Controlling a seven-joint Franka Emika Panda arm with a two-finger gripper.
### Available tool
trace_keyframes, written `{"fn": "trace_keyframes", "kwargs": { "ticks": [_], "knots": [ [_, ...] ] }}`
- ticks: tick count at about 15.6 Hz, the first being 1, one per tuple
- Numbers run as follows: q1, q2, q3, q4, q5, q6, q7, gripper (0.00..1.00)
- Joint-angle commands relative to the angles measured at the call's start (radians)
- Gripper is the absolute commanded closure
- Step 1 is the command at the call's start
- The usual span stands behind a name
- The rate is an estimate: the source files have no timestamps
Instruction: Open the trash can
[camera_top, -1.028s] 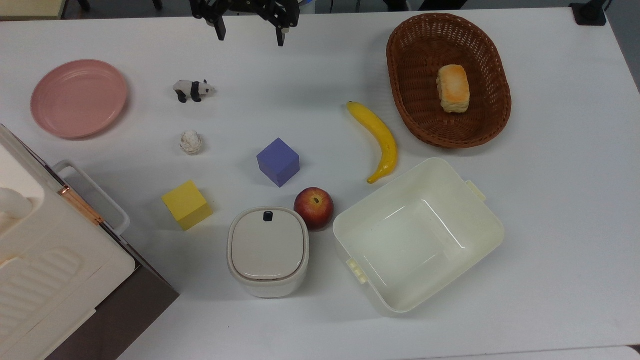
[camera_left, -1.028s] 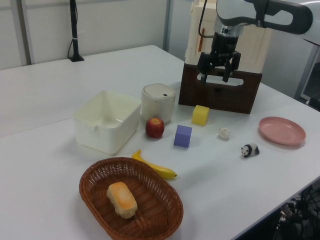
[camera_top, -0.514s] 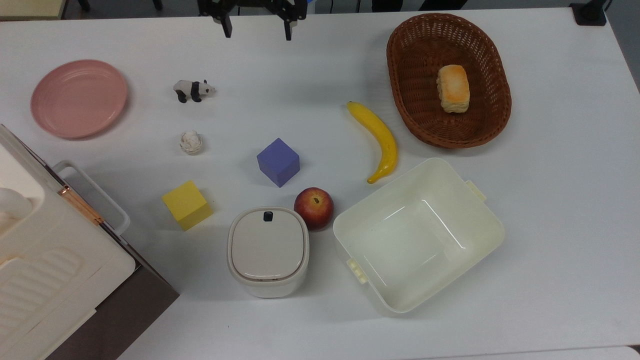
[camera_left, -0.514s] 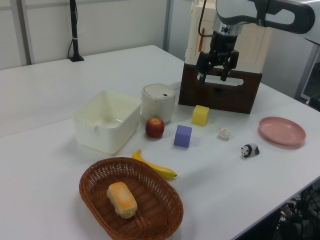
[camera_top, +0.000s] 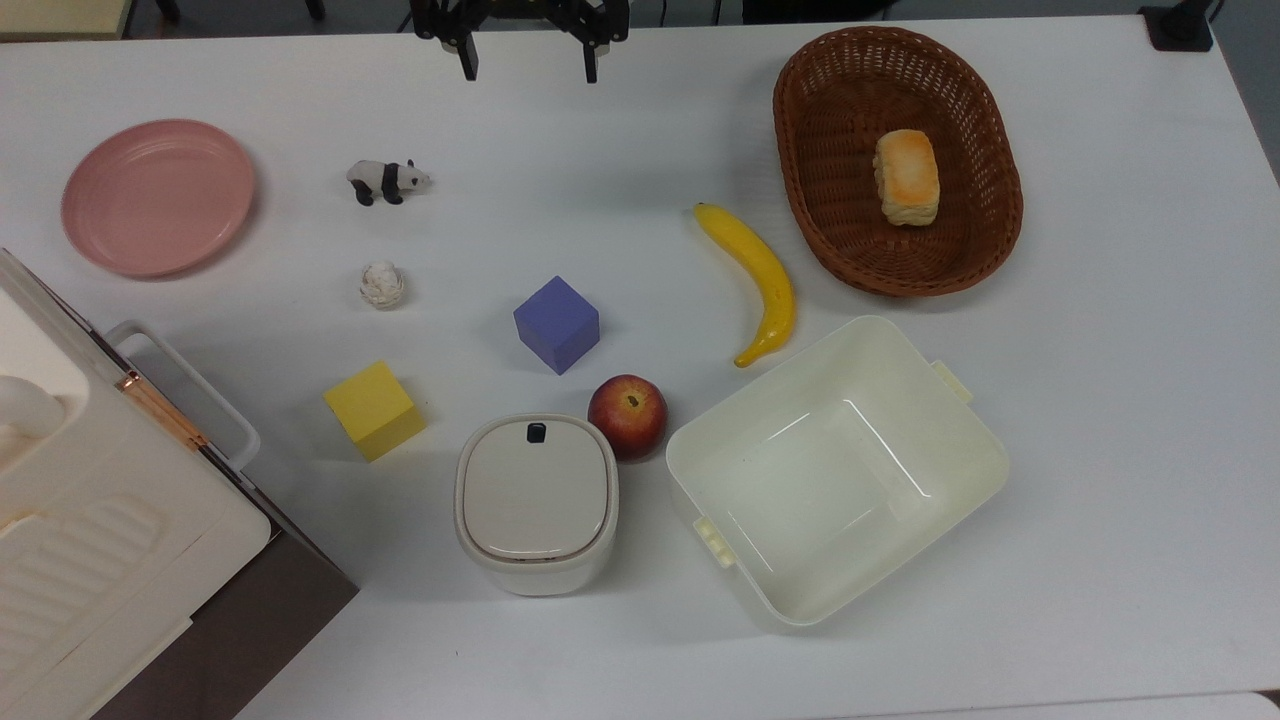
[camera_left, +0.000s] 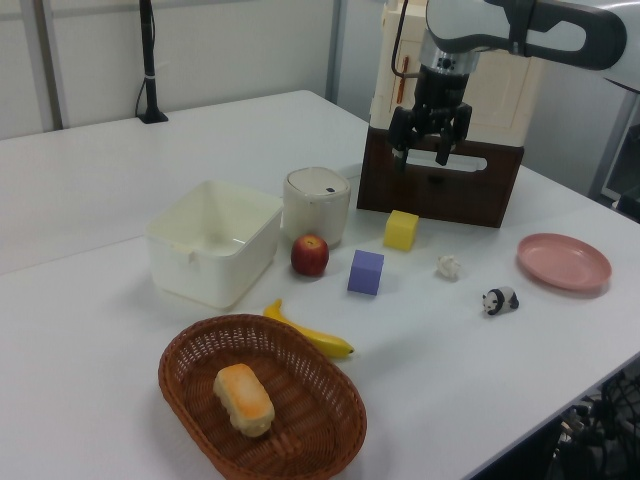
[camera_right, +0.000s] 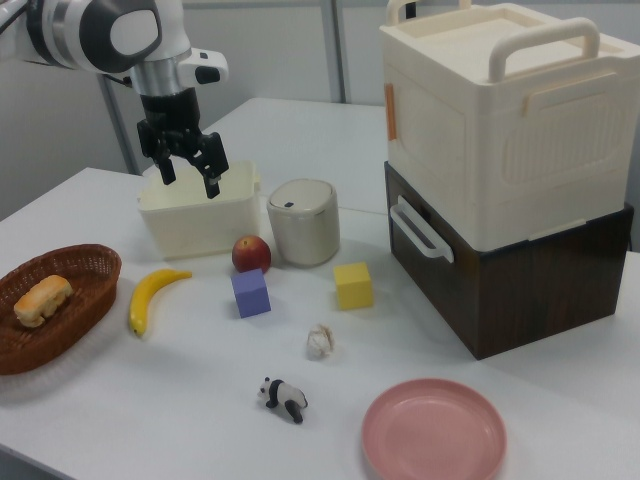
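The trash can (camera_top: 536, 505) is showing cream-white with a beige lid; the cubes are showing purple (camera_top: 556, 324) and yellow (camera_top: 374, 409); the plate (camera_top: 158, 196) is showing pink; the basket (camera_top: 897, 160) is showing brown weave; the pincer (camera_top: 527, 62) is showing black.

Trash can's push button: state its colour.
Black, a small push button set in the trash can beige lid; clearest in the top view.

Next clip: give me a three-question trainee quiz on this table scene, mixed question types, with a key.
1. True or false: the trash can lid is shut.
2. In the top view, which touches the trash can's upper right corner? A) apple B) banana C) purple cube
3. Fill in: the bread roll lies in the ____.

Key: 1 true. 2 A. 3 basket. The claw hangs open above the table's far edge, holding nothing.
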Motion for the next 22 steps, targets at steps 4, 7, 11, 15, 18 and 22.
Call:
{"fn": "trace_keyframes", "kwargs": {
  "ticks": [4,7,11,15,18,22],
  "knots": [
    [-0.002,-0.016,-0.007,-0.026,0.018,0.009,-0.022,0.00],
    [-0.002,-0.016,-0.007,-0.026,0.017,0.008,-0.025,0.00],
    [-0.002,-0.016,-0.007,-0.026,0.017,0.008,-0.027,0.00],
    [-0.002,-0.014,-0.007,-0.026,0.017,0.008,-0.027,0.00],
    [-0.001,-0.014,-0.007,-0.026,0.018,0.008,-0.019,0.00],
    [-0.001,-0.012,-0.005,-0.026,0.017,0.009,-0.021,0.86]
  ]
}}
